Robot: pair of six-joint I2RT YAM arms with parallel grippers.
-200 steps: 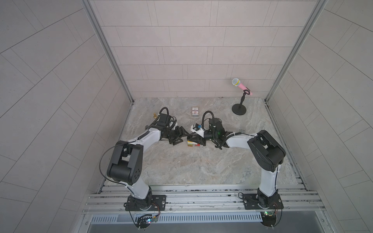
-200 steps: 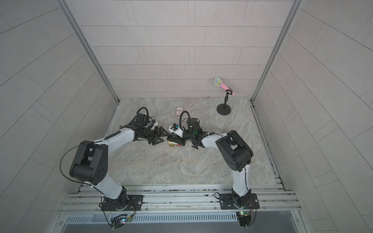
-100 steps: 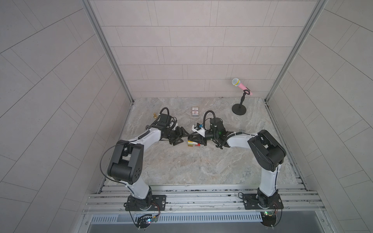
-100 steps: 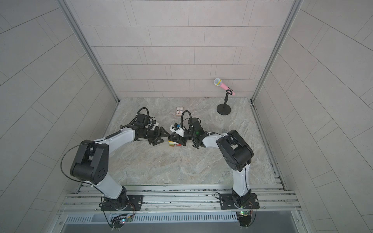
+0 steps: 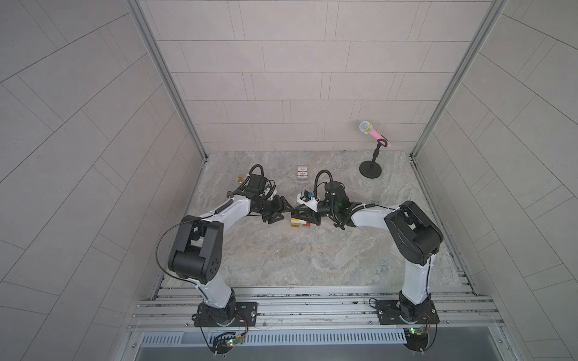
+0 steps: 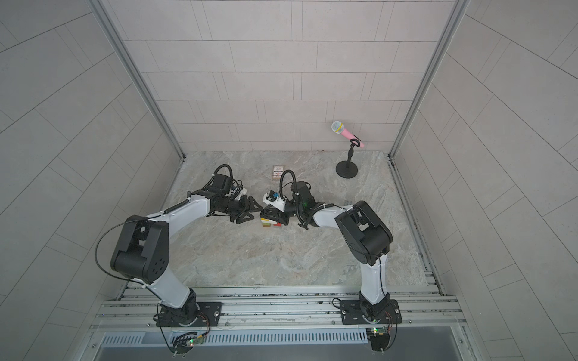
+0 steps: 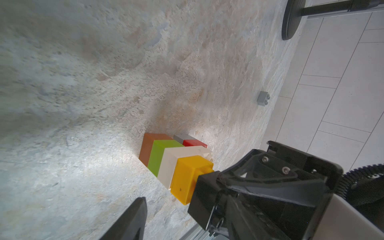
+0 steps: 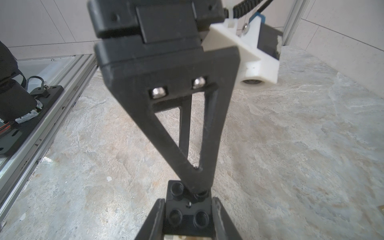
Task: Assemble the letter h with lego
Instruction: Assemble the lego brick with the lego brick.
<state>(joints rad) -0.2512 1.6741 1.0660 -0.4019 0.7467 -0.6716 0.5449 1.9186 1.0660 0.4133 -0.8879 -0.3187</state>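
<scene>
One letter h (image 7: 172, 164), one loose grey brick (image 7: 263, 98), one card box (image 5: 302, 172).

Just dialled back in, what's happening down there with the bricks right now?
The right gripper is shut on the black brick that caps the letter h, whose yellow, white, green and brown column with its red-and-grey leg looks complete on the table. The left gripper is open beside it, one of its fingers reaching to the black brick's studs; contact I cannot confirm. A spare grey brick lies apart near the wall.
</scene>
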